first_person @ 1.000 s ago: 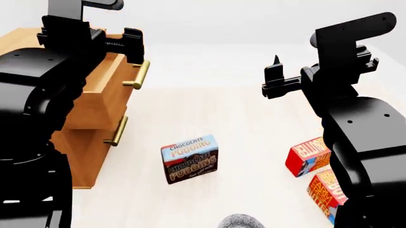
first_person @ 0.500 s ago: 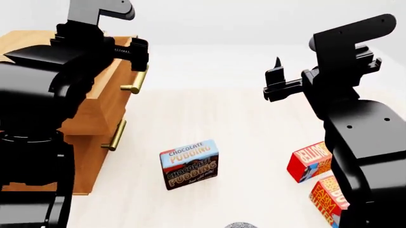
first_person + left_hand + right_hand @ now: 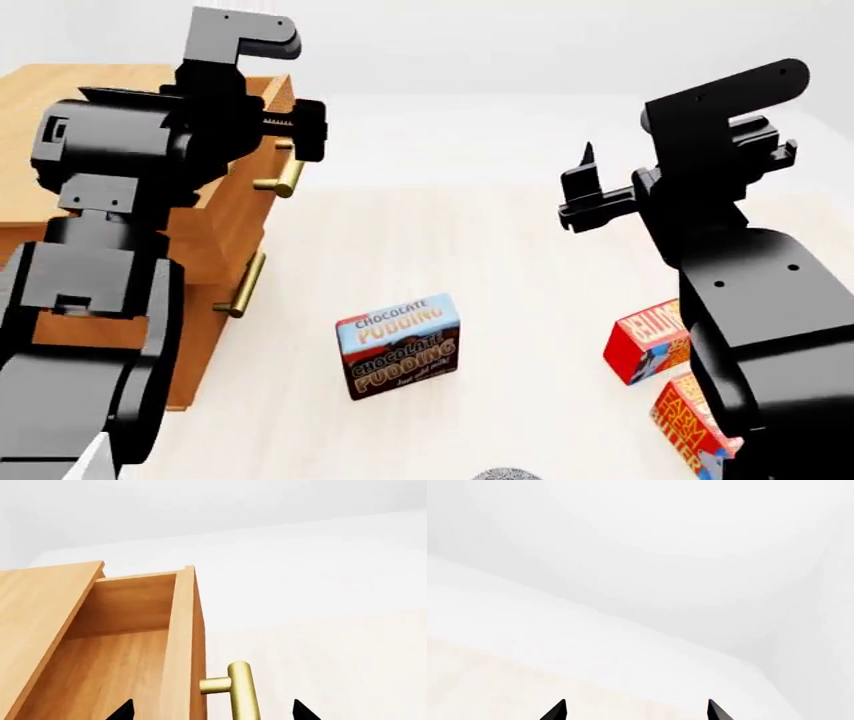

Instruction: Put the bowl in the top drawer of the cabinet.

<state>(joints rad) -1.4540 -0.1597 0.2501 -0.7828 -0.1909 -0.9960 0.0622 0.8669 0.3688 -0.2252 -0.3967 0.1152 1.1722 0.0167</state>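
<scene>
The left gripper [image 3: 210, 712] has its jaws spread wide, 1 tip either side of the brass handle [image 3: 239, 690] and neither touching it. Against the head views from 1 second ago, that arm has come down towards the handle, and the top drawer [image 3: 127, 645] stands open, its wooden inside bare. The opening step looks done, yet the left gripper is going back to the handle. The right gripper [image 3: 583, 190] hangs well away from the cabinet [image 3: 214, 240], jaws wide and empty. The bowl [image 3: 505, 473] is only a grey sliver below both grippers.
</scene>
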